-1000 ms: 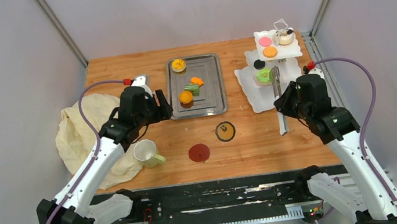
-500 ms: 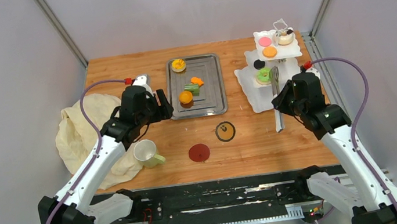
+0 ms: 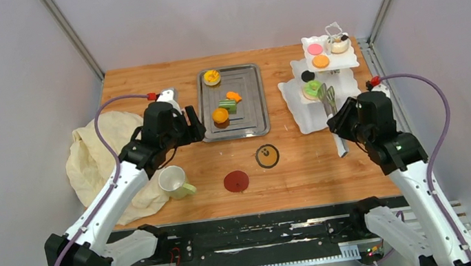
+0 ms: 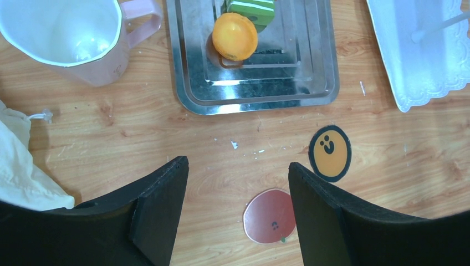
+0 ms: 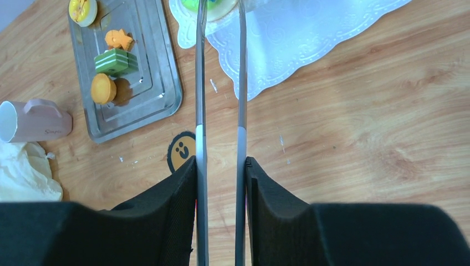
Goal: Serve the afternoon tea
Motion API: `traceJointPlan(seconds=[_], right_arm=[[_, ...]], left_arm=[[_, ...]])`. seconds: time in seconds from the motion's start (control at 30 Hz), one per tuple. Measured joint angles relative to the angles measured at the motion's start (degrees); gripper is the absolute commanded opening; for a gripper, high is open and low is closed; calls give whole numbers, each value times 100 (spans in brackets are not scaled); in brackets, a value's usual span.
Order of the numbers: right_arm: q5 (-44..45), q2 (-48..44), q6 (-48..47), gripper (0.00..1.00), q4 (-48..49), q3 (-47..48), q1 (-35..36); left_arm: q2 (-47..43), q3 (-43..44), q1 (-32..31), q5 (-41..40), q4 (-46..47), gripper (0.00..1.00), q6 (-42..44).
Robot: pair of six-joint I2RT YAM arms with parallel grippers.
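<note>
Spanning a grey-walled booth, the wooden bench (image 3: pixel 308 171) carries the white tiered stand (image 3: pixel 299 109) at its far right corner, holding a pink disc (image 3: pixel 314 49), orange tart (image 3: pixel 321 61) and green donut (image 3: pixel 312 88). Right gripper (image 5: pixel 220 166) pinches the metal tongs (image 5: pixel 200 83), whose tips sit beside that donut; left gripper (image 4: pixel 238 172) gapes wide, empty, above the bench's middle

right gripper (image 5: pixel 220 165) opened slightly, tongs (image 3: pixel 329 97) spread wider, green donut (image 3: pixel 313 88) seemingly released
</note>
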Motion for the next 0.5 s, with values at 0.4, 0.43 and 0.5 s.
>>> traceJointPlan(seconds=[0.4, 0.43, 0.5], right_arm=[[-251, -837, -588, 31, -975, 415, -11], [-396, -911, -691, 29, -981, 459, -11], [-721, -1047, -892, 28, -981, 518, -13]], left_arm=[[-103, -2, 0, 129, 0, 71, -90], [-109, -2, 0, 133, -2, 71, -94], [-140, -4, 0, 131, -2, 71, -116]])
